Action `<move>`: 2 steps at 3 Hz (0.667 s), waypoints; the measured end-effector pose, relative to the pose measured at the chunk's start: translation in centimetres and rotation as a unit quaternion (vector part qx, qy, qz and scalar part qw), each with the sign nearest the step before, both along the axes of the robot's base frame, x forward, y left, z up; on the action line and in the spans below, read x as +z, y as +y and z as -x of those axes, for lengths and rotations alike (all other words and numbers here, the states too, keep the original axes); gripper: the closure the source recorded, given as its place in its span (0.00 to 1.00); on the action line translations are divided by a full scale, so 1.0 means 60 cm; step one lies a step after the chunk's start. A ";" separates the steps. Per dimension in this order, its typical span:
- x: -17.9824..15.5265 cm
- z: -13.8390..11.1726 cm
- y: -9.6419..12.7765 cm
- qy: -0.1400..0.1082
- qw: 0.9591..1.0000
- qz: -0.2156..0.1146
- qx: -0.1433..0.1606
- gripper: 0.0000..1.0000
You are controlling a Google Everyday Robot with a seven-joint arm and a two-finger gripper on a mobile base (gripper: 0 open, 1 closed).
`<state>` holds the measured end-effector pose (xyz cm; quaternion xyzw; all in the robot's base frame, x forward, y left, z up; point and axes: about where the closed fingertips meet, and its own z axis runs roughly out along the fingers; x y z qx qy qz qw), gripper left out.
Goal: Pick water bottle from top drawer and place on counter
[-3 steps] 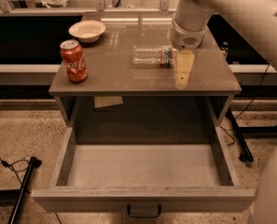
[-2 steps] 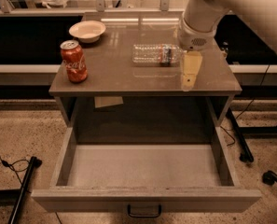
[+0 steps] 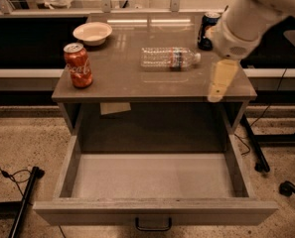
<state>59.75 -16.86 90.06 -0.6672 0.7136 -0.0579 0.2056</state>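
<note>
The water bottle [image 3: 168, 57] lies on its side on the counter [image 3: 137, 81], cap pointing right, near the middle. My gripper [image 3: 216, 90] hangs over the counter's right front part, to the right of and nearer than the bottle, apart from it and holding nothing. The top drawer [image 3: 152, 177] is pulled out wide below the counter, its pale floor bare, its dark handle [image 3: 153, 226] at the front.
A red cola can [image 3: 78, 65] stands at the counter's left front. A white bowl [image 3: 92, 32] sits at the back left. A dark blue can [image 3: 207, 29] stands at the back right, behind my arm. Chair legs and castors [image 3: 286, 187] are at right.
My gripper has moved right and toward the front, away from the bottle. The bottle stays lying on the counter. The blue can now shows behind the arm.
</note>
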 end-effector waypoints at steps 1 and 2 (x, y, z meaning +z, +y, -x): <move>0.014 0.030 -0.039 -0.031 0.998 -0.054 -0.028 0.00; 0.014 0.030 -0.039 -0.031 0.998 -0.054 -0.028 0.00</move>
